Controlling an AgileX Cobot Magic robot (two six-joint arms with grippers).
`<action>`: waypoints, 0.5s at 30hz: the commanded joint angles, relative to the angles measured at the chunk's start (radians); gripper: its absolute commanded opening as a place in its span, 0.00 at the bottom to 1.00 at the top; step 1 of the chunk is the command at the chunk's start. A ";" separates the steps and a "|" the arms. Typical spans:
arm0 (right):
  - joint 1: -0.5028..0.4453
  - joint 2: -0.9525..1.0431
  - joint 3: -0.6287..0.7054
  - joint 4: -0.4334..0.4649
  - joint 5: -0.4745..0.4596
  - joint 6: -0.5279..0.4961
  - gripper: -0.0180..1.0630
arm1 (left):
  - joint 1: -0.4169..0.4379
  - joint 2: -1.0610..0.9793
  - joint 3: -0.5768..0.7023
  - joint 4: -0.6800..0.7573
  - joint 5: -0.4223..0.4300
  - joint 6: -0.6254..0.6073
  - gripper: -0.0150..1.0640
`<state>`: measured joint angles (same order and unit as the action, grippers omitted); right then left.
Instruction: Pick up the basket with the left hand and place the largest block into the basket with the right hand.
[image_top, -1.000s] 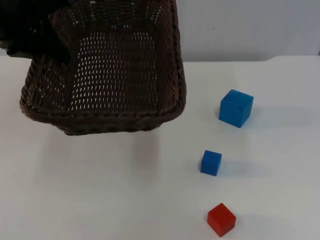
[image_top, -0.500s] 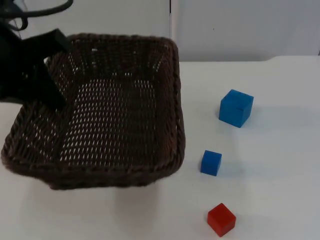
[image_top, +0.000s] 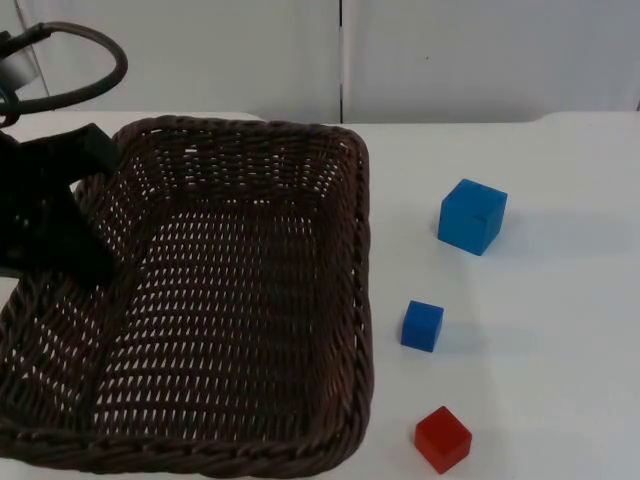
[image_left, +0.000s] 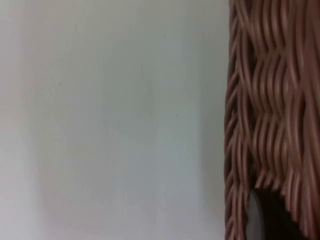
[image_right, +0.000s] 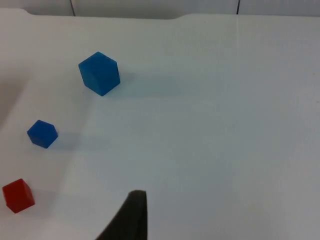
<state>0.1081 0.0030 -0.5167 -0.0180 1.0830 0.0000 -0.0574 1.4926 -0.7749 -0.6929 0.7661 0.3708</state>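
The basket (image_top: 230, 300) has dropped nearer, held by the left gripper (image_top: 60, 230).

Left arm entering from the upper left in the top view, black links bent down toward the table. Left gripper (image_top: 70, 235) clamped on the left wall of the basket (image_top: 355, 300) (one fingertip (image_left: 255, 220) visible in the left wrist view, pressed against the woven wall). Right arm waiting above the table, its gripper's black fingertip (image_right: 131, 217) seen in the right wrist view, apart from anything; spread of its fingers not discernible.
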 joint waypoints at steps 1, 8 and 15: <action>-0.005 -0.003 0.002 -0.003 -0.004 0.000 0.99 | -0.001 -0.015 0.002 -0.046 -0.013 0.016 0.01; -0.005 -0.003 0.002 0.001 -0.004 0.000 0.99 | -0.001 -0.015 0.002 -0.037 -0.017 0.018 0.01; -0.005 -0.003 0.000 0.001 -0.008 0.016 0.99 | -0.001 -0.015 0.002 -0.032 -0.017 0.018 0.01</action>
<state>0.1081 0.0030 -0.5167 -0.0180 1.0830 0.0075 -0.0574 1.4926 -0.7749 -0.6969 0.7459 0.3845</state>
